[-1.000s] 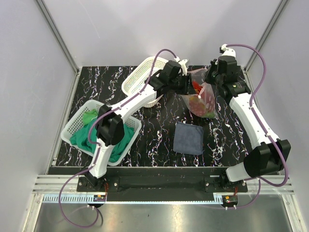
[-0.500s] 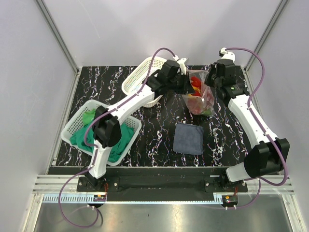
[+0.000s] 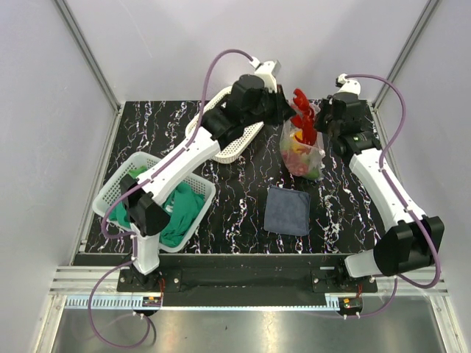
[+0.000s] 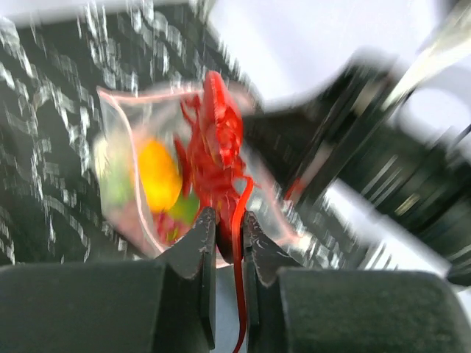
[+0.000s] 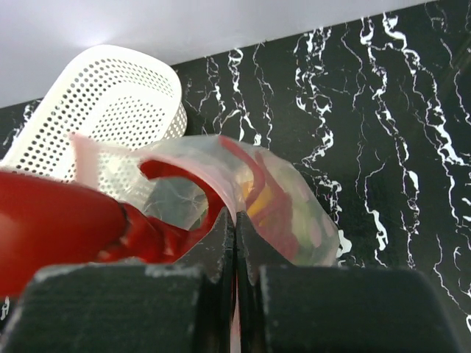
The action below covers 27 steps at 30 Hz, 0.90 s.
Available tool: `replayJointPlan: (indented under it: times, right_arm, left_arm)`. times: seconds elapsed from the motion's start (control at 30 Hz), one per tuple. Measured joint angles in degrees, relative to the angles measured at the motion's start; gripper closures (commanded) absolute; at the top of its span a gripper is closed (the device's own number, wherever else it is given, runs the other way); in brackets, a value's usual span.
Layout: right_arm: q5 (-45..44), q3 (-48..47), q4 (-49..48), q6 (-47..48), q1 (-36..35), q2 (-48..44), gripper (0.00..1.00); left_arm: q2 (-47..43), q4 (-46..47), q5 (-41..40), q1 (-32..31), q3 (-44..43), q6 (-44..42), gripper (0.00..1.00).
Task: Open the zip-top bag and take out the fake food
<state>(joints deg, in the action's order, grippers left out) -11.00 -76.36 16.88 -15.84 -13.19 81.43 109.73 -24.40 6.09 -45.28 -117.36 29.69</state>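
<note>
The clear zip-top bag [image 3: 303,156] hangs open above the back of the table, with orange and green-yellow fake food [image 3: 300,159] inside. My left gripper [image 3: 293,110] is shut on the red lobster [image 3: 302,116] and holds it half out of the bag's mouth; in the left wrist view the lobster [image 4: 217,140] rises from my jaws [image 4: 227,224] over the bag [image 4: 129,184] and an orange fruit [image 4: 158,175]. My right gripper [image 3: 318,126] is shut on the bag's rim [image 5: 213,165], seen in the right wrist view at my jaws [image 5: 235,224], with the lobster [image 5: 66,220] at left.
A white perforated basket [image 3: 221,125] lies tipped behind the left arm, also seen in the right wrist view [image 5: 110,95]. A second white basket [image 3: 121,193] with a green cloth [image 3: 180,213] sits front left. A dark blue-grey folded cloth [image 3: 287,209] lies in front of the bag.
My left gripper has risen and moved back, drawing the red lobster up out of the bag's mouth. My right gripper has held the bag's rim and stayed at about the same height.
</note>
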Motion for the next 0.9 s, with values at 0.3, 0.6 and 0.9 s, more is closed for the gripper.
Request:
replayJointPlan:
  times: [0.3,0.6,0.9]
  right_arm:
    - [-0.52,0.59,-1.03,0.90,0.07,-2.56,1.00]
    - [-3.15,4.13,-0.98,0.55,0.07,-2.56,1.00]
    - [-4.70,3.91,-0.72,0.87,0.07,-2.56,1.00]
  left_arm:
    - [-1.03,2.12,-2.67,0.46,-4.74,2.36,1.00]
    - [-8.48,7.08,-3.37,1.16,7.10,3.56,1.00]
    - [-19.56,12.33,-4.20,2.64,19.91,3.19,1.00]
